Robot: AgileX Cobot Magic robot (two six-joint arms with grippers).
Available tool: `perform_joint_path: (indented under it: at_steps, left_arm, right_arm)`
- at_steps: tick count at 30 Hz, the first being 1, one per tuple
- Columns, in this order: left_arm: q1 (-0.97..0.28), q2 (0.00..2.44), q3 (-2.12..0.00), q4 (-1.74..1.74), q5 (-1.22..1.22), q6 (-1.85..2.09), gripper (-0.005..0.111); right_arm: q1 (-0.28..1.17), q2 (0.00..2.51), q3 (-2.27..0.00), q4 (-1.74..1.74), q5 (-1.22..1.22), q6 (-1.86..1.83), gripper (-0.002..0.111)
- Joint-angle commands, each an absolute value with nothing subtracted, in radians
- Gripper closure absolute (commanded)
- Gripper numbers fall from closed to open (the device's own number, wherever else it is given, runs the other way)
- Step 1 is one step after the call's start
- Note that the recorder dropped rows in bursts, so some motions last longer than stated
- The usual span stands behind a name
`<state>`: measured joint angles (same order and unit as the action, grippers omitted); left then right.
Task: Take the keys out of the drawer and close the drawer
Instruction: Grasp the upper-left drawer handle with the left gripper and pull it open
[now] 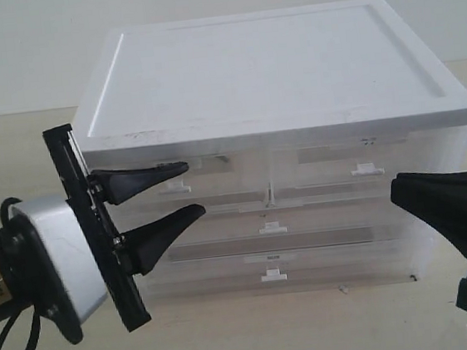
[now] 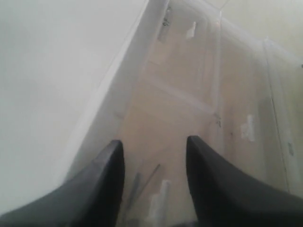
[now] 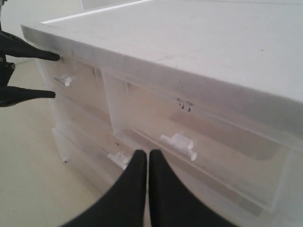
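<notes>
All the drawers look shut and the keys do not show in any view; I judge that they lie inside the drawer (image 3: 203,151), the half-width one with two black characters on its label (image 3: 184,105). This drawer stands straight ahead of the right hand (image 3: 146,152), a little beyond the fingertips. That hand has its fingers pressed together and holds nothing. The left hand (image 1: 195,186) is part open and empty, with its fingertips at the front of the other half-width drawer (image 1: 229,175); whether they touch it I cannot tell. The drawer is thin plastic, probably light and easy to slide. Its only hold is the small white tab (image 3: 179,142), smooth and narrow, so a pinch from above and below must sit well centred or it slips off. The cabinet (image 1: 263,63) may also slide on the surface (image 1: 316,325) under the pull. A bunch of keys is hard, small and loose, so it is best pinched where the pieces join.
</notes>
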<state>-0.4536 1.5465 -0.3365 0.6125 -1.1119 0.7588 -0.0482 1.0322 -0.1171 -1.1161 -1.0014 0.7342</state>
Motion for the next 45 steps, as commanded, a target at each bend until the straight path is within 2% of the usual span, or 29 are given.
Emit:
perform_joint_path:
  at_steps: [1,11,18,35,41,45]
  left_arm:
    - [-0.455,1.556,-0.352,0.581,-1.003,0.772,0.067]
    - [-0.455,1.564,-0.353,0.419,-1.0,0.9,0.071]
    - [-0.455,1.564,-0.353,0.49,-0.985,0.9,0.102]
    - [-0.455,1.535,-0.333,0.676,-0.869,0.758,0.102]
    - [-0.455,1.349,-0.267,0.7,-0.757,0.683,0.102]
    - [-0.455,1.239,-0.251,0.886,-0.741,0.487,0.102]
  right_arm:
    - [-0.05,1.038,-0.124,-1.107,-1.013,0.723,0.108]
    - [-0.05,1.038,-0.124,-1.107,-1.013,0.723,0.108]
    - [-0.05,1.038,-0.124,-1.107,-1.013,0.723,0.108]
    - [-0.05,1.038,-0.124,-1.092,-1.004,0.723,0.108]
    - [-0.05,1.038,-0.124,-1.087,-1.004,0.723,0.108]
    - [-0.05,1.038,-0.124,-1.087,-1.004,0.723,0.108]
